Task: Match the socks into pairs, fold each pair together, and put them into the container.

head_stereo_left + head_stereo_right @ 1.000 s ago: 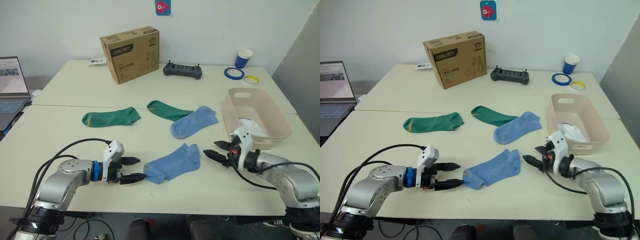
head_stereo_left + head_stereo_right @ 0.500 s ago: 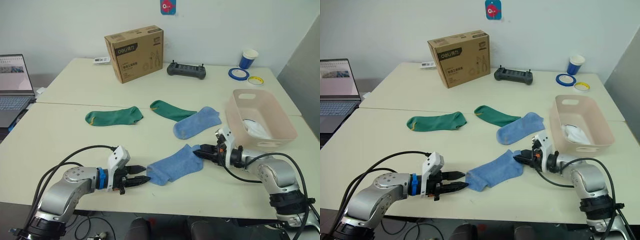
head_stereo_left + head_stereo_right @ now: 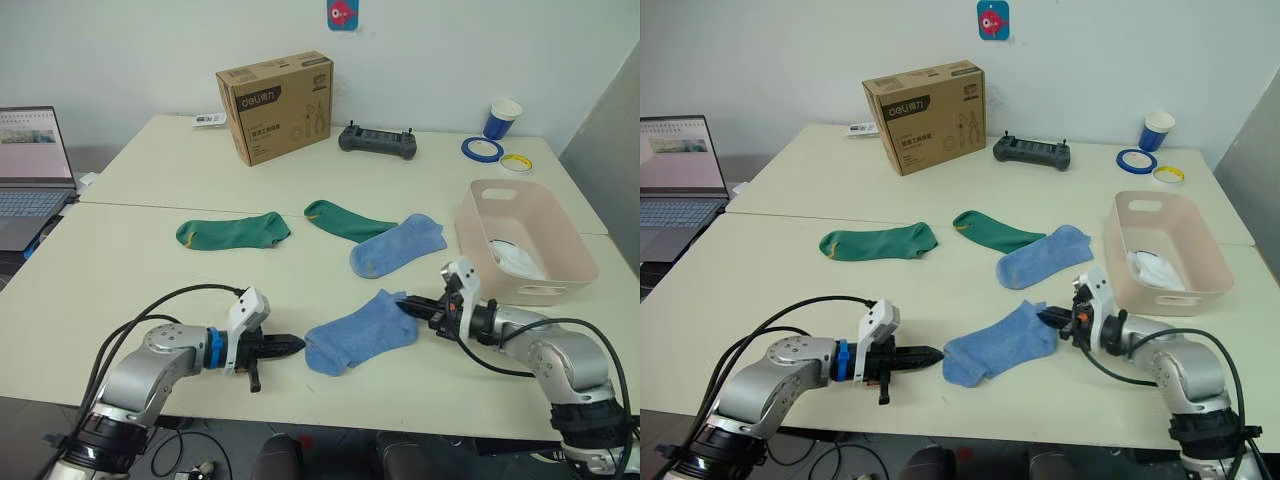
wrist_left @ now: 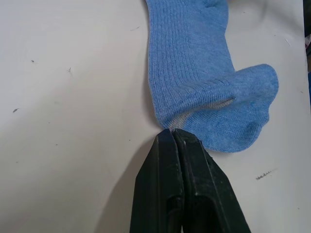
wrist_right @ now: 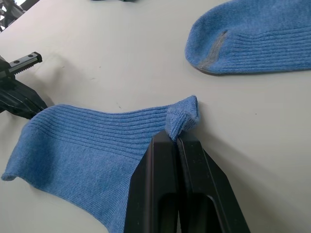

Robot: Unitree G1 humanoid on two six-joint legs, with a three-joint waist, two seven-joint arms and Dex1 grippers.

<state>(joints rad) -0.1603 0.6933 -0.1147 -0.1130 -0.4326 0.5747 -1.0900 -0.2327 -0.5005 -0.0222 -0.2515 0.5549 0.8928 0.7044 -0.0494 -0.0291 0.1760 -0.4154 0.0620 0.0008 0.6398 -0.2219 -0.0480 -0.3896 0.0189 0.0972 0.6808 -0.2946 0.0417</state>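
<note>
A light blue sock [image 3: 360, 333] lies flat near the table's front edge. My left gripper [image 3: 298, 346] is shut, its tips [image 4: 172, 132] pinching the very edge of the sock's toe. My right gripper [image 3: 405, 301] is shut on the cuff, which bunches up at its fingertips [image 5: 181, 127]. A second light blue sock [image 3: 397, 243] lies beyond it. Two dark green socks [image 3: 233, 232] [image 3: 345, 220] rest further back. The pink container [image 3: 548, 292] stands at the right with white sock fabric [image 3: 517, 258] inside.
At the back of the table are a cardboard box [image 3: 275, 105], a black controller [image 3: 377, 141], a blue cup [image 3: 503, 117] and two tape rolls [image 3: 482, 148] [image 3: 516, 161]. A laptop [image 3: 30, 160] sits at the far left.
Both grippers went from open to shut. The right one came in from beside the container to the sock's cuff, and the left closed at the toe. The camera shifted a little.
</note>
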